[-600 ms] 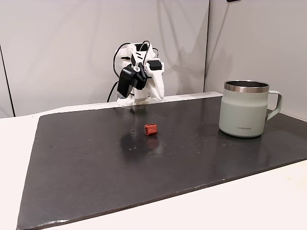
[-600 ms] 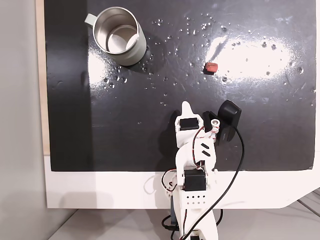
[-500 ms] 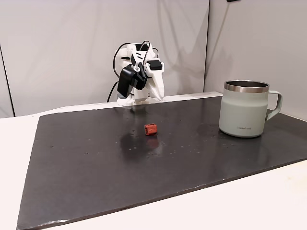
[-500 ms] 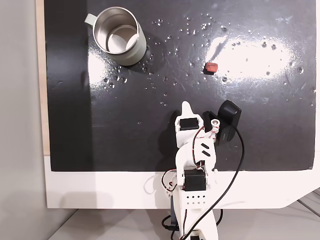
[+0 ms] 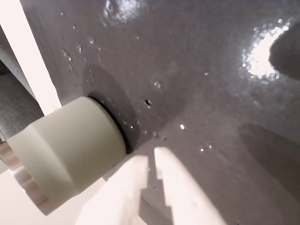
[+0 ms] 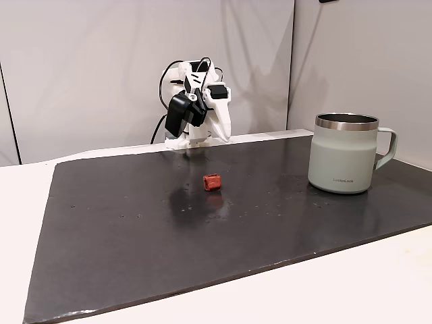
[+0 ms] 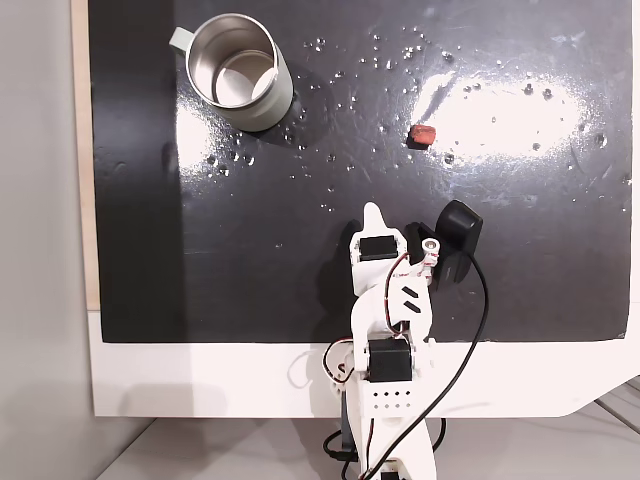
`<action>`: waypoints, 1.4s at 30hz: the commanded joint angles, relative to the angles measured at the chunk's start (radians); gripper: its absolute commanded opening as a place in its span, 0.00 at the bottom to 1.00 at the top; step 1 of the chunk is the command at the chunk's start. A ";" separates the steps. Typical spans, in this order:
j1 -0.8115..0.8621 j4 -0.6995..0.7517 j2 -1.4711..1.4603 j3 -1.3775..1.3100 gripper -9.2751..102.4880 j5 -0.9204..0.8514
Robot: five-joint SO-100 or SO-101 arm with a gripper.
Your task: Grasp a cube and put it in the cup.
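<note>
Red-orange cube (image 6: 212, 181) at frame centre on the dark counter (image 6: 135, 229) (a glossy slab), cup (image 6: 344, 152) at right, pincer (image 5: 151, 164) pressed nearly together, empty, folded arm (image 6: 196, 108) behind.

Cube (image 6: 212, 181): tiny, red-orange, ridged sides, resting flat on dark mat, alone near centre in a fixed view; at about 1 o'clock from mat centre in a fixed view (image 7: 423, 133).

Cup (image 6: 344, 153): large pale sage-green mug, steel rim, upright, empty, handle at 3 o'clock, dark lettering near base. At 3 o'clock of cube, well apart. From above (image 7: 240, 72), 10 o'clock corner; wrist view (image 5: 65, 147) shows it at 8 o'clock.
</note>
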 commanded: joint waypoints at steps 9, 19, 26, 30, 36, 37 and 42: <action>0.057 0.072 0.011 -0.120 0.08 -0.008; 0.044 0.172 -0.184 -0.434 0.08 -0.055; 0.066 0.230 -0.448 -0.713 0.08 -0.095; 0.086 0.272 -0.592 -0.865 0.08 -0.117; 0.135 0.350 -0.796 -1.081 0.08 -0.129; 0.144 0.365 -0.831 -1.120 0.08 -0.130; 0.179 0.433 -0.994 -1.287 0.08 -0.141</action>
